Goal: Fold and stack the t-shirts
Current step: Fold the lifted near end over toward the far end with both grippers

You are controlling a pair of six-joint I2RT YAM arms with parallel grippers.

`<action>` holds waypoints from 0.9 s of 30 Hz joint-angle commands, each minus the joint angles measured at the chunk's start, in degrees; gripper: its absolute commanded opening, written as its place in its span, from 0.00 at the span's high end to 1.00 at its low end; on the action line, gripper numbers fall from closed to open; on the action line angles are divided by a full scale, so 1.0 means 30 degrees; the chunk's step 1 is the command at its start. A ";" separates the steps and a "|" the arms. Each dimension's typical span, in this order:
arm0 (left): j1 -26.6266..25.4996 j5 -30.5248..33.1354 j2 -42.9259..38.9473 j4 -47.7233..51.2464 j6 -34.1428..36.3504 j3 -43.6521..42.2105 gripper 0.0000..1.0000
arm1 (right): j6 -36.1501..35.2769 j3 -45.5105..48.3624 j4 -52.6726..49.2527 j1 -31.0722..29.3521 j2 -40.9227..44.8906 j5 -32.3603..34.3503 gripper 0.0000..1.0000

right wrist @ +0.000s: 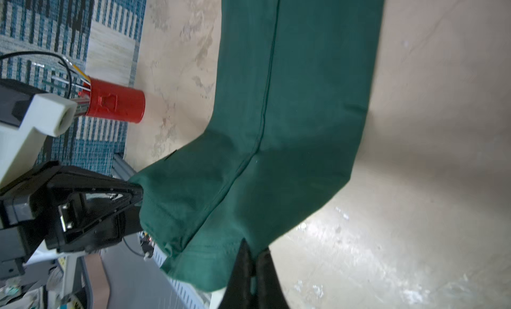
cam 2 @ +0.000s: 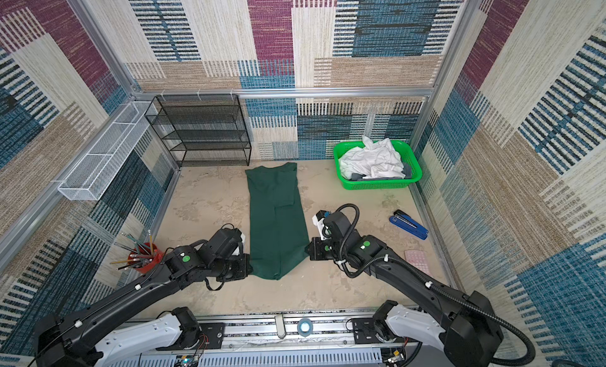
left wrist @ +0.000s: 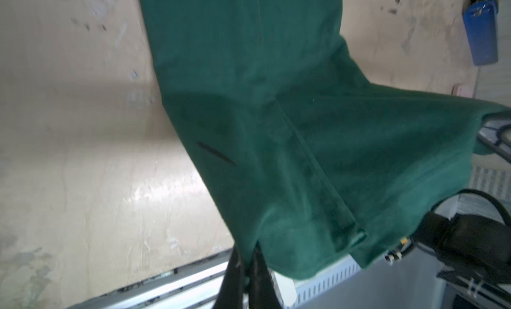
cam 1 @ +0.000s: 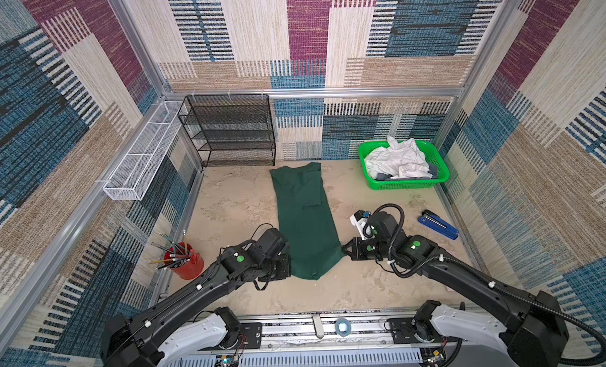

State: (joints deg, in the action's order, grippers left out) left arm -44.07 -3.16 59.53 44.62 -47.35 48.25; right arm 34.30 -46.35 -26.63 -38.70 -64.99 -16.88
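Dark green cloth: one shirt [cam 1: 303,214], folded into a long narrow strip. In both top views it lies at the centre of the frame on the table [cam 1: 229,211], running from the back wall toward the near rail.
White shirts [cam 1: 398,160]: heaped unfolded in the basket [cam 1: 406,185], upper right.
Left pincer [cam 1: 290,263]: at the strip's lower-left edge.
Right pincer [cam 1: 344,249]: at the strip's lower-right edge.
Arms: both reach low and inward from the near rail, wrists turned toward each other across the cloth.

Left wrist view: left pincer [left wrist: 246,277] clamped on the hem. The hem end appears raised off the table and stretched across to the opposite arm.

Right wrist view: right pincer [right wrist: 254,274] clamped on the hem's other corner. The hem sags slightly between the two holds.

Risks, as judged:
- The pinch is thin on layered cloth, so an under-layer may slip free when the hem is carried toward the collar.
- Unequal travel of the two arms would skew the fold.
- Slack in the middle could let the side folds open.
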 commanded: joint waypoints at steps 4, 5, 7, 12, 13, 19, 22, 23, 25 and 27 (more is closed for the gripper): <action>0.2201 0.2204 0.2294 -0.2064 0.2638 0.1778 1.00 | -0.1355 -0.1996 0.2364 0.0762 -0.3198 0.2053 1.00; 0.2611 0.2217 0.2710 -0.2379 0.3049 0.2066 1.00 | -0.1473 -0.2230 0.2717 0.0898 -0.3587 0.2347 1.00; 0.3420 0.2011 0.3523 -0.2782 0.3737 0.2636 1.00 | -0.1730 -0.2617 0.3251 0.1212 -0.4227 0.2566 1.00; 0.4764 0.1336 0.5735 -0.3807 0.5176 0.4131 1.00 | -0.2986 -0.3721 0.4790 0.2202 -0.6228 0.1391 1.00; 0.4943 0.1289 0.6146 -0.3879 0.5441 0.4421 1.00 | -0.3179 -0.3989 0.5053 0.2313 -0.6642 0.1213 1.00; 0.5833 0.1053 0.8251 -0.4647 0.6492 0.5879 1.00 | -0.3951 -0.5804 0.5328 0.3037 -0.8982 0.1284 1.00; 0.6304 0.0881 0.9299 -0.4930 0.6920 0.6607 1.00 | -0.4325 -0.6284 0.5432 0.3389 -0.9698 0.1395 1.00; 0.6450 0.0798 0.9672 -0.5002 0.7020 0.6857 1.00 | -0.4421 -0.6428 0.5460 0.3534 -0.9972 0.1282 1.00; 0.6656 0.0701 1.0244 -0.5045 0.7140 0.7327 1.00 | -0.4630 -0.6651 0.5574 0.3721 -1.0478 0.1081 1.00; 0.6807 0.0620 1.0859 -0.5139 0.7200 0.7765 1.00 | -0.4798 -0.6856 0.5738 0.3839 -1.0998 0.0888 1.00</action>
State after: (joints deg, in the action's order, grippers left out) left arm -24.12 -0.38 90.63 31.09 -27.59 69.97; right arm 21.58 -66.00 -11.88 -27.55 -96.64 -13.26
